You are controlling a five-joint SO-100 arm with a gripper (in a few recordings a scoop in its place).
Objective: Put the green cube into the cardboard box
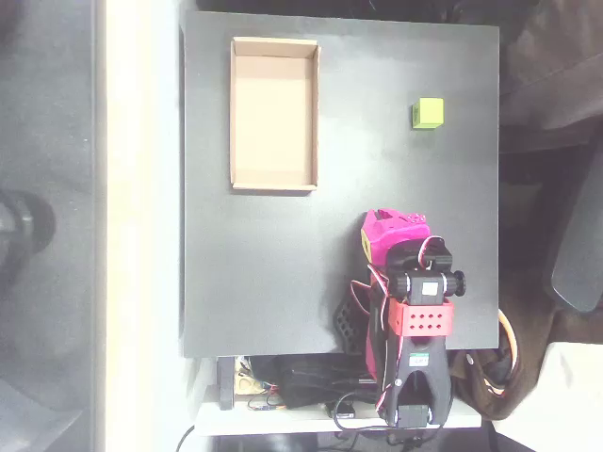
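1. The cardboard box [274, 114] lies empty at the upper left of the black tabletop [254, 273], its long axis running up the picture
2. The magenta hand [394, 235] sits folded low; whether clenched or released, I cannot tell
3. The green cube [428, 113] rests up and slightly right of the hand, well apart from both hand and box
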